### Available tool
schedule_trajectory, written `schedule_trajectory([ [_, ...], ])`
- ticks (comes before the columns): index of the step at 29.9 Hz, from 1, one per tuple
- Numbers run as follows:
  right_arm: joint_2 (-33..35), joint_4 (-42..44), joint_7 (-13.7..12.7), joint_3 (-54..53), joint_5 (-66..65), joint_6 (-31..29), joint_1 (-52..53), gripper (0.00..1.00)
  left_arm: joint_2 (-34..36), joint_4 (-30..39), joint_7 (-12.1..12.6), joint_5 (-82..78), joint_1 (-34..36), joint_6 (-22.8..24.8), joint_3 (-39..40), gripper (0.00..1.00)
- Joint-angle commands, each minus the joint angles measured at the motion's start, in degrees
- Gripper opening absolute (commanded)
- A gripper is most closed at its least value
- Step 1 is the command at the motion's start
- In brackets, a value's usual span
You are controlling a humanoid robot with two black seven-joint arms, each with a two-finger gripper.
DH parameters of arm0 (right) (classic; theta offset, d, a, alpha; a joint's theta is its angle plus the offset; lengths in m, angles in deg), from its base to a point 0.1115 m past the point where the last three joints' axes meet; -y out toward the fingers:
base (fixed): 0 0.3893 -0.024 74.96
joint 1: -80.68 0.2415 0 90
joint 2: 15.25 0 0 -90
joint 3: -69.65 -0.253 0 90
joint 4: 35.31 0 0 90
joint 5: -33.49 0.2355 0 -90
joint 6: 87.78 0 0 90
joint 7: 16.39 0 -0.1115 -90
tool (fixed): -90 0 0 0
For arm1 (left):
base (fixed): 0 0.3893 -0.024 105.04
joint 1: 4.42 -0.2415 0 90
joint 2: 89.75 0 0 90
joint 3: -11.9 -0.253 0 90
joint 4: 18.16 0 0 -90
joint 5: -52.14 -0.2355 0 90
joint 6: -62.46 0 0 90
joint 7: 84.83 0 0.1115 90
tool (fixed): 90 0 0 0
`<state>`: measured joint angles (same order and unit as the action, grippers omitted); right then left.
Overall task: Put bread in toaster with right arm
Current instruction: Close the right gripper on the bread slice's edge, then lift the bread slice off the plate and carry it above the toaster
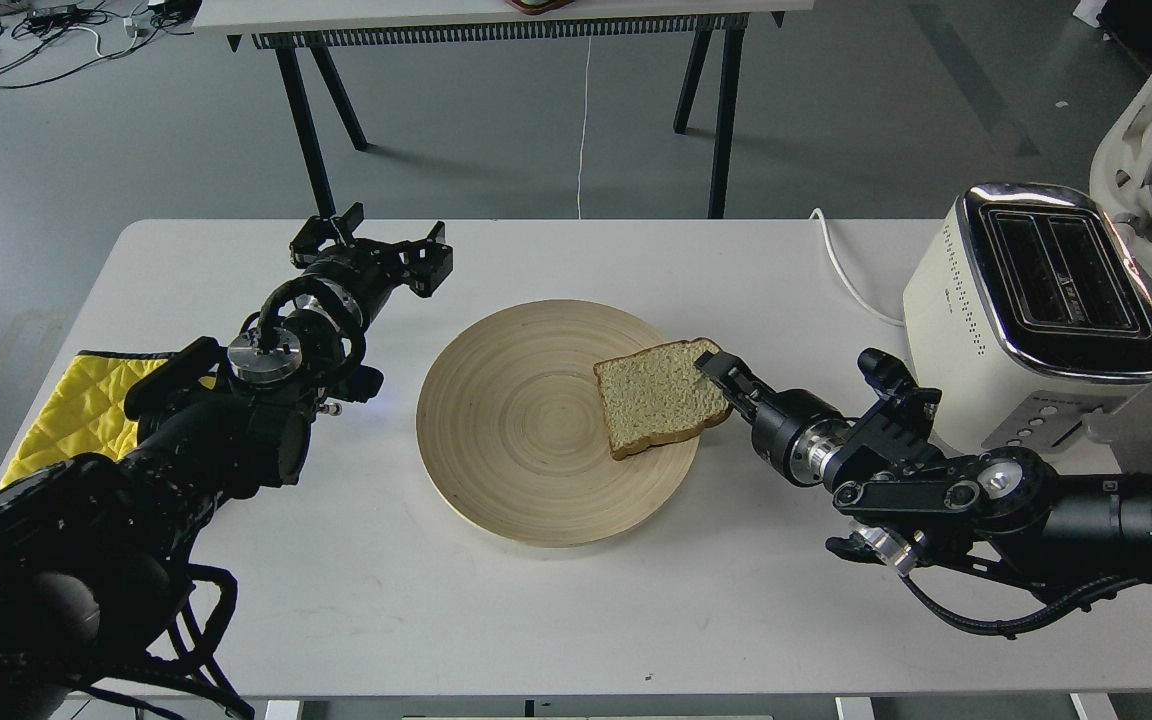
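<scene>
The bread [656,395], a tan slice with a brown crust, lies on the right side of a round wooden plate [516,440], its right edge over the plate's rim. My right gripper [716,368] comes in from the right, and its dark tip sits on the bread's upper right edge. Its two fingers cannot be told apart. The cream-white toaster [956,310] with a chrome and black top stands at the table's right rear, behind my right arm, and its slots look empty. My left gripper [371,248] is open and empty above the table, left of the plate.
A yellow quilted cloth [76,410] lies at the table's left edge under my left arm. The toaster's white cord [841,265] runs over the table's back edge. A white chair [1151,110] stands behind the toaster. Another table's black legs [306,120] stand beyond.
</scene>
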<state>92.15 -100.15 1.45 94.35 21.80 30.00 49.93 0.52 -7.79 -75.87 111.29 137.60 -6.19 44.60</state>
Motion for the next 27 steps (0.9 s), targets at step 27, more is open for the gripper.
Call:
schedule_trajectory([
  [27,12.99,-10.12,-0.44,-10.81,1.23,0.23,12.99,0.02,0.0,0.0,0.0,0.0,0.01,0.01,0.0,1.0],
])
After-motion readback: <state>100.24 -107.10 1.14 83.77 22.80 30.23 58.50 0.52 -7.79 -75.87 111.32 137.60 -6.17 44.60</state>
